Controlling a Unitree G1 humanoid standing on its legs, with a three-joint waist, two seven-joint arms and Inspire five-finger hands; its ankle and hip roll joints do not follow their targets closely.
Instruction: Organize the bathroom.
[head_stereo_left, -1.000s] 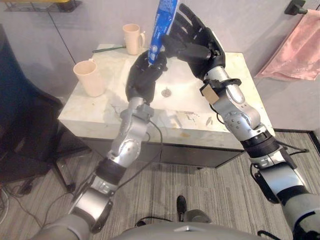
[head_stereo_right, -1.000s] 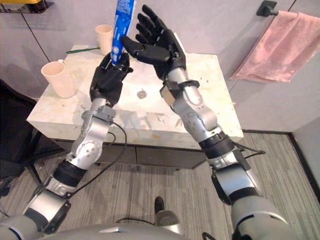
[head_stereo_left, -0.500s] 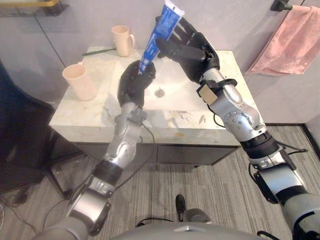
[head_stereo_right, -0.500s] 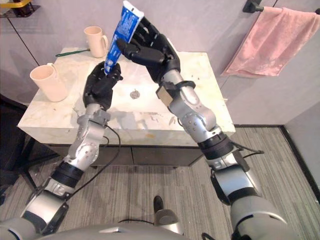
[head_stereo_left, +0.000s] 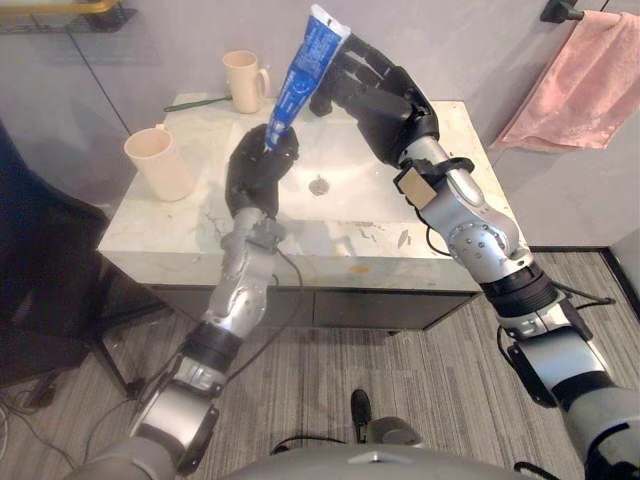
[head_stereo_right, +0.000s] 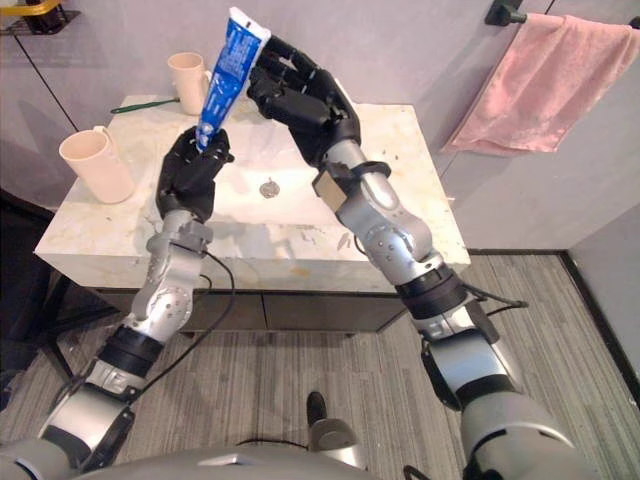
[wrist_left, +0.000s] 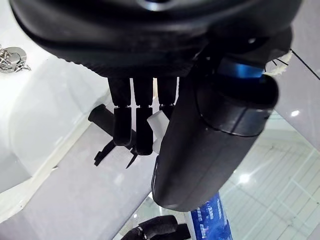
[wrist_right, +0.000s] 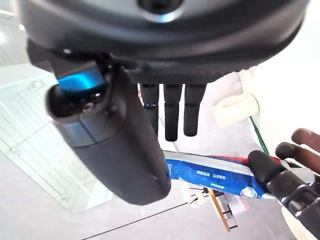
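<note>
Blue tube (head_stereo_left: 300, 78) stands tilted, upper centre, its lower end pinched in the curled left hand (head_stereo_left: 258, 172) over the sink (head_stereo_left: 345, 170). The right hand (head_stereo_left: 372, 88), fingers closing, is at the tube's upper part. The thin grip could slip. Two cups (head_stereo_left: 160, 163), one towel (head_stereo_left: 572, 87), one toothbrush (head_stereo_left: 205, 100).

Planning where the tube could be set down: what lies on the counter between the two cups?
Between the near cup and the far cup, in the left eye view, a green toothbrush lies on the counter.
</note>
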